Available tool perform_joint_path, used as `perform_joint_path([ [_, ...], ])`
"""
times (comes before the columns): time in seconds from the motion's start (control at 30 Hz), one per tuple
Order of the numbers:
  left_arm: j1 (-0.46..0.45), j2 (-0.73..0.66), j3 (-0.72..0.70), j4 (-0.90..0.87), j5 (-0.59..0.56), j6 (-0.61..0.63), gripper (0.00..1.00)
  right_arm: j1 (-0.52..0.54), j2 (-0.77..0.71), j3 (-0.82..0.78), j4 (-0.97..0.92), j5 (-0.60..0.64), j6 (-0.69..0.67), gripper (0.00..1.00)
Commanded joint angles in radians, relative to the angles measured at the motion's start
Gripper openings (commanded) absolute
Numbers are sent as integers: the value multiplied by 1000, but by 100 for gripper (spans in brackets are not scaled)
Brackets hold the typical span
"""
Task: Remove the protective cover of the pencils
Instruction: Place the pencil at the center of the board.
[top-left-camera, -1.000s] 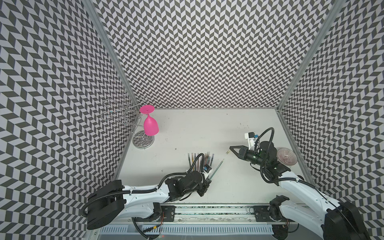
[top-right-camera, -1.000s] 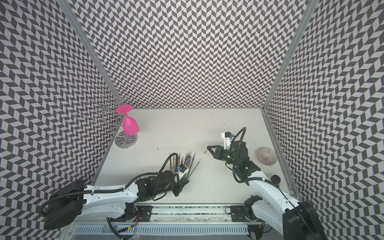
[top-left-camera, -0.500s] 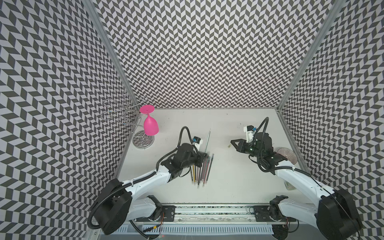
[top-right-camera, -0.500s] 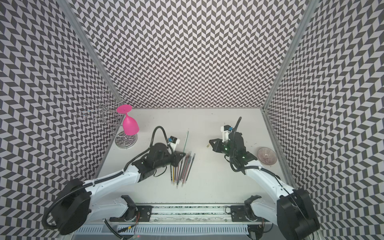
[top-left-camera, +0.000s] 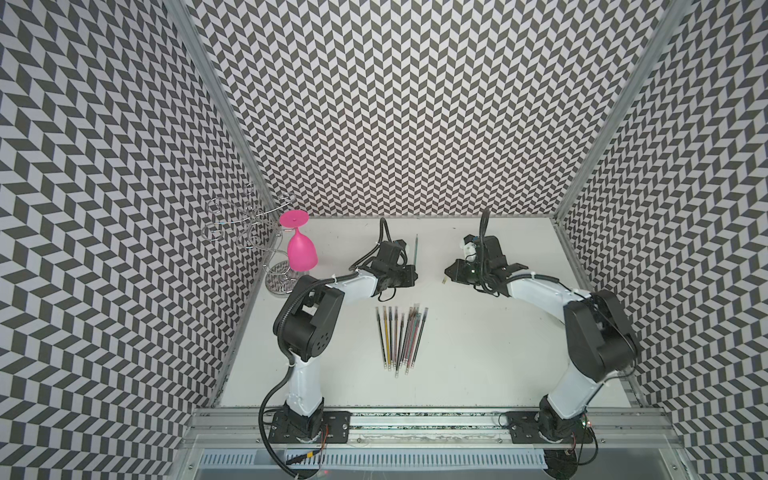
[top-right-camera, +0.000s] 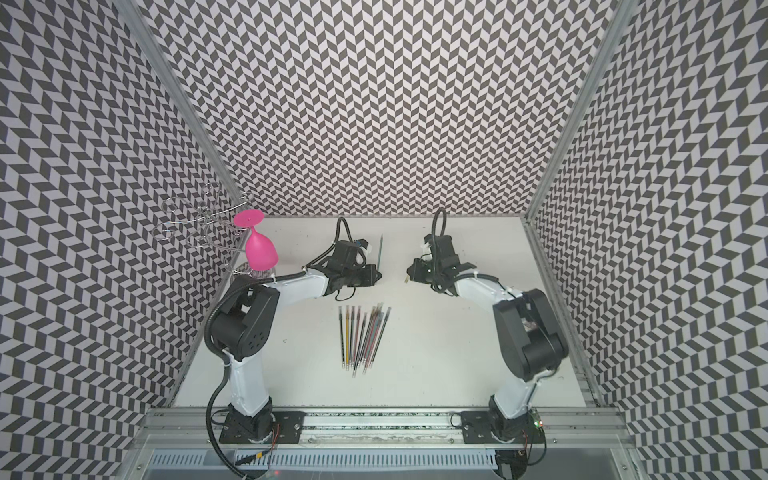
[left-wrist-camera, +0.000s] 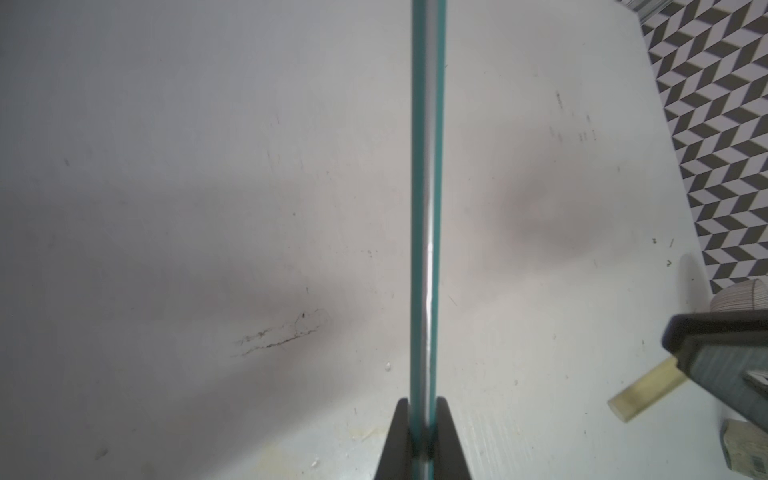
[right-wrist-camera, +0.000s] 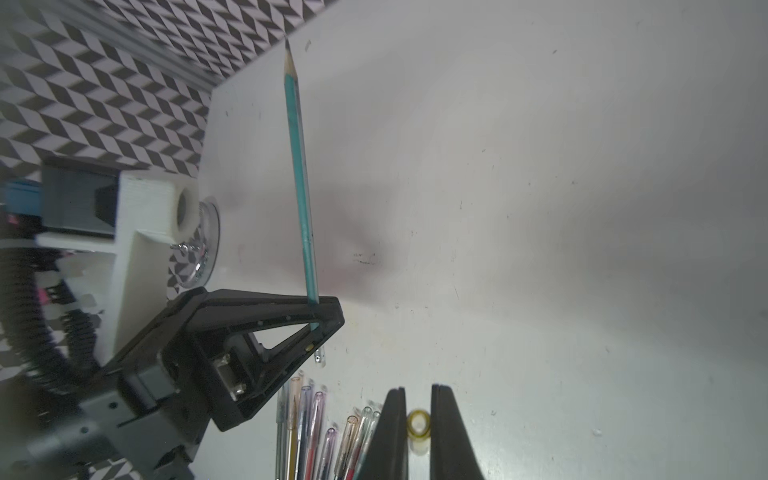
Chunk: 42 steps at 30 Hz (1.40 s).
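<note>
pencil (left-wrist-camera: 428, 208) between left fingers (left-wrist-camera: 400, 440)

You're working in a robot lab test cell: black-and-white chevron-patterned panel walls (top-left-camera: 415, 124) beyond the left pincer (top-left-camera: 413, 272), bare white desk (top-left-camera: 478, 353) beneath it, aluminium mounting rail (top-left-camera: 415, 424) behind.

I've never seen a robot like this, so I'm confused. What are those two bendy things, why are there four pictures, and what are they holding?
Those are two robot arms, each ending in a pincher called a gripper. Two pictures look down from above; two come from little cameras on the arms' wrists. On the white table lies a bunch of pencils, and a pink glass hangs upside down on a wire rack in the corner. The left gripper pinches a teal pencil. The right gripper pinches a small yellowish cap.
</note>
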Motion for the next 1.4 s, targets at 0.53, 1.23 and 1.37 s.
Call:
perform_joint_path([
  [0.53, 8, 96, 117, -177, -115, 97, 13, -6, 301, 333, -228, 193, -101, 8],
  [1.23, 28, 62, 69, -128, -81, 85, 18, -17, 350, 354, -265, 331, -81, 28],
  [1.37, 24, -20, 20, -79, -85, 78, 28, -18, 336, 345, -261, 330, -79, 29],
])
